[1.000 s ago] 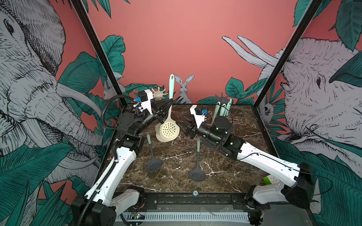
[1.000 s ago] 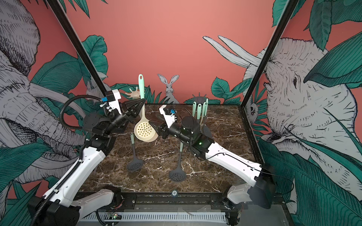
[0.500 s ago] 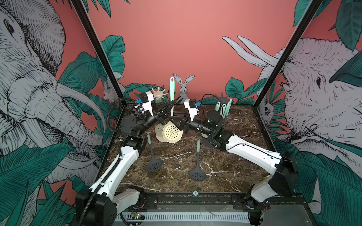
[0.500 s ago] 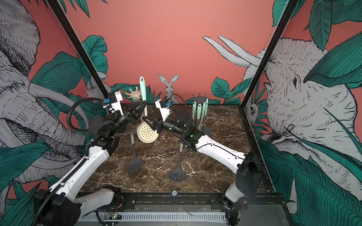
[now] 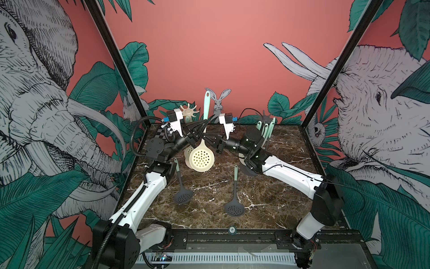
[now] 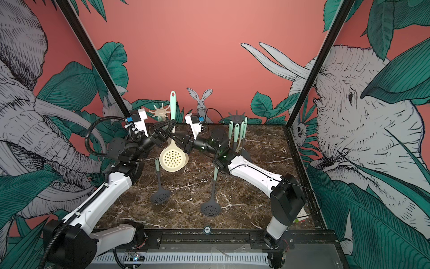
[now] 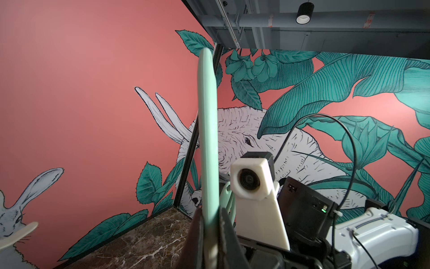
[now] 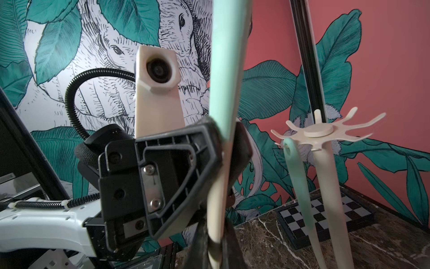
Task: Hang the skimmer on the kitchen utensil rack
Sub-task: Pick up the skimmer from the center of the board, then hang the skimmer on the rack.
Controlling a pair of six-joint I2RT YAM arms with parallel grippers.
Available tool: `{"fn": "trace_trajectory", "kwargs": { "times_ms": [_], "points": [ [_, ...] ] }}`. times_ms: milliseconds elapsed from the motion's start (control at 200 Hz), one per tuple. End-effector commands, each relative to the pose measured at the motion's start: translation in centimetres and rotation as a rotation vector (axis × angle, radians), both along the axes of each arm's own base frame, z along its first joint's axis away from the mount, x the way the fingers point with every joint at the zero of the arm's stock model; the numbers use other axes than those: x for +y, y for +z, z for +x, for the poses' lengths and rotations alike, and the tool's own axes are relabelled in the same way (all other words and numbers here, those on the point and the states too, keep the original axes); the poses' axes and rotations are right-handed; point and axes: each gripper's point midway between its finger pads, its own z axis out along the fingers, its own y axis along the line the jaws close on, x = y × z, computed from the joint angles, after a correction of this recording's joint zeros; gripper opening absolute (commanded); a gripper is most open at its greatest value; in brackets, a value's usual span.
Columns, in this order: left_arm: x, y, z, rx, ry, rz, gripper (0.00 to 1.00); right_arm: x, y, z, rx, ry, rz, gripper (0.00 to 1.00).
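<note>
Skimmer now in right gripper too

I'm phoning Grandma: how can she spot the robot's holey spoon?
Look at the marble table's far side. There the skimmer is pinched by the left end effector and right end effector, handle pointing up; its neighbours lie flat or hang from racks.

The cream skimmer hangs upright above the marble desk, mint handle up, its neck clamped by the left claw and right claw. Two dark skimmers lie flat in front; the cream rack stands behind
</note>
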Motion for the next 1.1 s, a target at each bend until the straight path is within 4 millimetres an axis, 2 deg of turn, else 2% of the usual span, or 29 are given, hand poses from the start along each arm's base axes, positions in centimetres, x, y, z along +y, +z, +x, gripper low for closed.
{"fn": "trace_trajectory", "kwargs": {
  "times_ms": [0,65,150,215,265,355,490,675,990,1090],
  "points": [
    [0.4,2.1,-2.8,-0.121,-0.007,0.005,0.00,-0.7,1.5,1.0,0.014,0.038,0.068,0.00],
    [0.6,2.1,-3.0,-0.132,0.021,0.027,0.00,-0.7,1.1,1.1,0.019,0.051,0.061,0.00],
    [1.3,2.2,-3.2,-0.147,0.090,0.067,0.26,-0.6,0.5,1.2,0.021,0.062,0.035,0.00],
    [2.0,2.4,-3.6,-0.166,0.153,0.090,0.41,-0.5,0.0,1.1,0.015,0.068,0.004,0.00],
    [2.8,2.7,-3.8,-0.179,0.214,0.098,0.49,-0.5,-0.4,1.1,0.010,0.075,-0.020,0.00],
    [3.8,3.4,-4.7,-0.214,0.276,0.105,0.55,-0.2,-1.4,0.7,0.015,0.104,-0.063,0.00],
    [5.2,4.4,-5.9,-0.268,0.358,0.095,0.58,0.3,-3.0,0.1,0.036,0.173,-0.116,0.00],
    [7.0,4.2,-6.8,-0.300,0.470,0.091,0.57,0.9,-5.2,-0.7,0.089,0.276,-0.154,0.00],
    [7.6,3.4,-6.7,-0.295,0.512,0.100,0.57,0.9,-7.8,-1.8,0.156,0.360,-0.170,0.00],
    [7.5,3.4,-6.6,-0.295,0.511,0.102,0.57,0.8,-7.8,-2.1,0.138,0.377,-0.164,0.00]
  ]
}}
